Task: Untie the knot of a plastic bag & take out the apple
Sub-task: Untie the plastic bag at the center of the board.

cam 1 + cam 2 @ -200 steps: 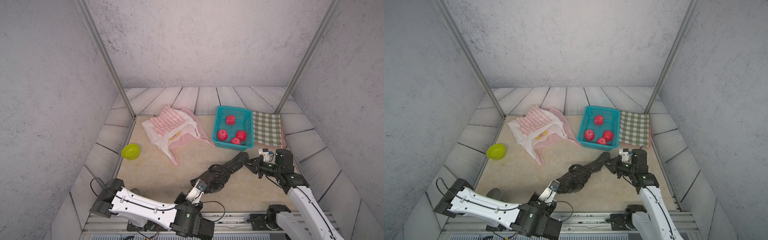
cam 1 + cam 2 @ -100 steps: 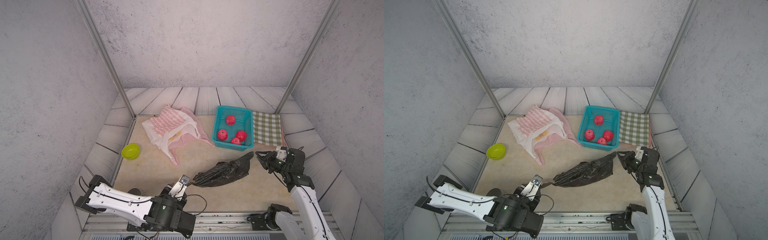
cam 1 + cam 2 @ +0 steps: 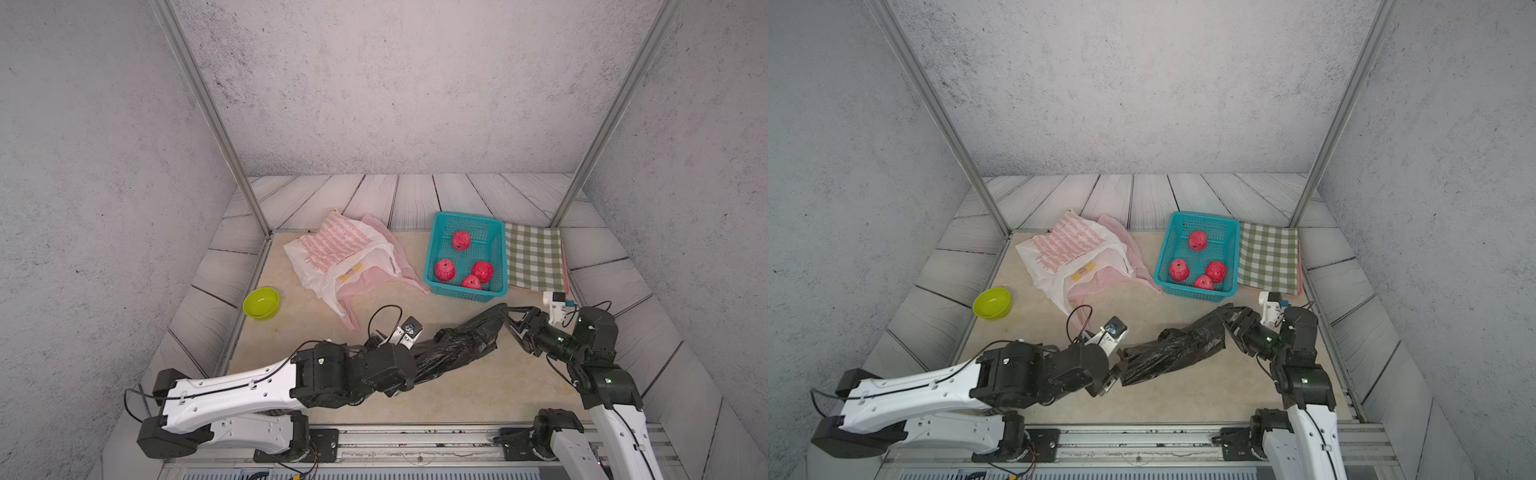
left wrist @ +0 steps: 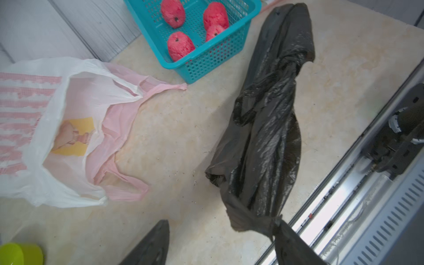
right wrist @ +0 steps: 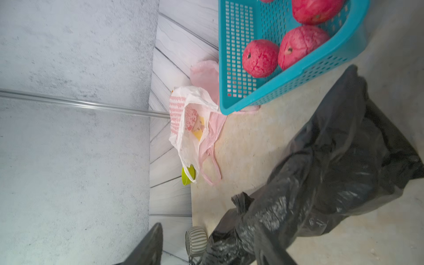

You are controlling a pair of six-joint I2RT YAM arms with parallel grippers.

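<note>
On the tabletop (image 3: 457, 399), before the teal basket (image 3: 432, 266), the black bag (image 3: 453, 349) lies long, slanting from the left claw (image 4: 221, 223) toward the right claw (image 3: 508, 315); both claws gape wide at its ends.

2 white arms (image 3: 232, 390), black joints, cables.
</note>
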